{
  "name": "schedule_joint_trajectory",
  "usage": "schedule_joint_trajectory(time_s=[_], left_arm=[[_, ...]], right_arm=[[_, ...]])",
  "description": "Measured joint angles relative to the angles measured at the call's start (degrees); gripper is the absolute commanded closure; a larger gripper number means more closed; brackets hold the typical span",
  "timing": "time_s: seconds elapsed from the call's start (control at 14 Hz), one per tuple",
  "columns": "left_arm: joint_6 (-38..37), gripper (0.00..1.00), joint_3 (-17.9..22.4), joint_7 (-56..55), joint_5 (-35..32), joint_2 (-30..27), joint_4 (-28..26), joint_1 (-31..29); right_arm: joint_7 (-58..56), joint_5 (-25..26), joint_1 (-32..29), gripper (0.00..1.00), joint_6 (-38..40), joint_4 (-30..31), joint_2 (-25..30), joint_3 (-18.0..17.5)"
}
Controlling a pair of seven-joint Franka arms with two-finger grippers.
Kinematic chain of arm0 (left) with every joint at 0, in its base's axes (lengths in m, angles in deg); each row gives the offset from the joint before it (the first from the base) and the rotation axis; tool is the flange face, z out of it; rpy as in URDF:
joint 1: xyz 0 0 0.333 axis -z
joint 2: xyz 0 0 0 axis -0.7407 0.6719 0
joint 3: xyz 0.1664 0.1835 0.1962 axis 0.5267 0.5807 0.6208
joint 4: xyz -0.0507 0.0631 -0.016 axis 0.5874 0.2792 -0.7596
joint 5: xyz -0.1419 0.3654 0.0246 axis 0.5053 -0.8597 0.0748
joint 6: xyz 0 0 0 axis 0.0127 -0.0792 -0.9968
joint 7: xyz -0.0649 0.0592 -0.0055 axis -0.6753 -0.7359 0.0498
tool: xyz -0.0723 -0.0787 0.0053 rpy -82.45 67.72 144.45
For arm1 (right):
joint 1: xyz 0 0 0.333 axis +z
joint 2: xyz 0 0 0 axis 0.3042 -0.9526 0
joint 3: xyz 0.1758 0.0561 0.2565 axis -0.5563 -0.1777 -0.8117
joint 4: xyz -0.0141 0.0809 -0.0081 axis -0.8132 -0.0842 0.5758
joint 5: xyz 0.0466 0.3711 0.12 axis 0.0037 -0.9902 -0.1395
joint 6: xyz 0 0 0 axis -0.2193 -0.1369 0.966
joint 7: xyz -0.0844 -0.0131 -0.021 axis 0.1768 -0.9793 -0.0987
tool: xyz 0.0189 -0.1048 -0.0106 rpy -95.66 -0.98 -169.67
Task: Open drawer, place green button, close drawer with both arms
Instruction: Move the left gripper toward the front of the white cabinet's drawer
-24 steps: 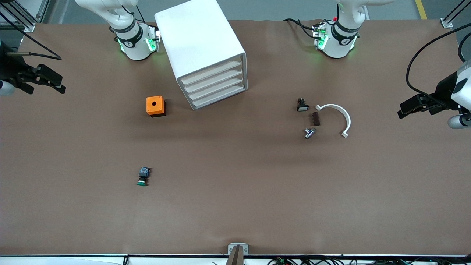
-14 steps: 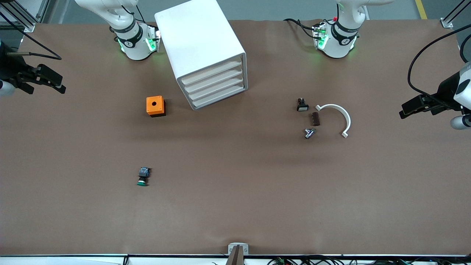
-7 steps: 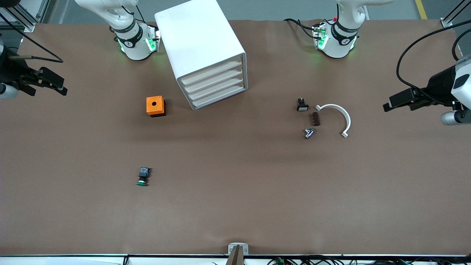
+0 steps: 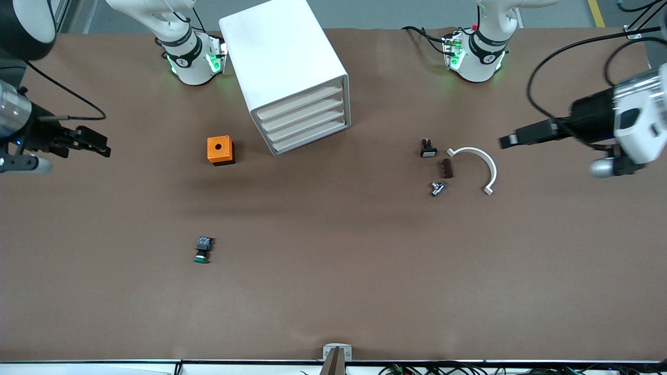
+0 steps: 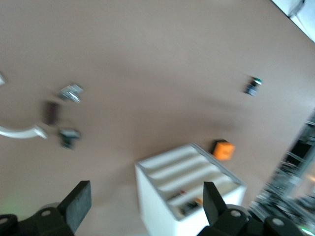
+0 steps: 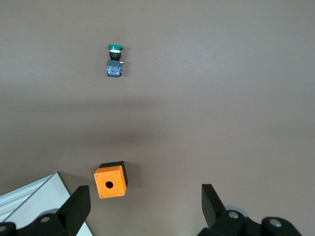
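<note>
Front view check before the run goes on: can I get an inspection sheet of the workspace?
Surface: brown table cover, flat.
Job's things: lowest white tray drawer shut in the white box cabinet; green-capped push button lying nearer the camera than the orange box.
Clutter: orange box with a hole; black-and-white switch, brown block, metal part, white curved bracket.
Grippers: left gripper, right gripper open, empty.
Cables: black, on both arms.
Surroundings: grey floor with a yellow stripe, metal frame parts.

cabinet (image 4: 285, 62), 4 drawers shut, button (image 4: 202, 249) apart
</note>
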Motion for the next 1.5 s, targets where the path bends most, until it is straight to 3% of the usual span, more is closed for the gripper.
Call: schedule_joint_trajectory(time_s=[0.21, 0.5, 1.0, 1.29, 1.5], left_arm=[[0.01, 0.00, -0.15, -6.66, 9.02, 4.57, -0.14, 2.95], [2.91, 0.00, -0.21, -14.37, 14.88, 10.88, 0.02, 8.62], [17.69, 0.00, -0.36, -32.34, 16.93, 18.31, 1.47, 18.92], [19.11, 0.00, -0.37, -43.03, 17.96, 24.22, 4.11, 21.41], [19.09, 0.00, -0.40, -51.85, 18.55, 28.16, 4.58, 21.99]], right_arm=[[0.00, 0.02, -0.92, 0.00, -0.51, -0.12, -2.82, 0.28], [-0.14, 0.02, -2.13, 0.00, -1.32, -0.35, -5.32, 0.45], [0.19, -0.04, -2.13, 0.00, -1.32, -1.30, -6.16, 0.41], [2.28, -0.12, -2.08, 0.00, -1.19, -1.29, -6.37, 0.27], [10.58, -0.16, -1.18, 0.00, -0.54, -1.27, -6.38, -0.24]])
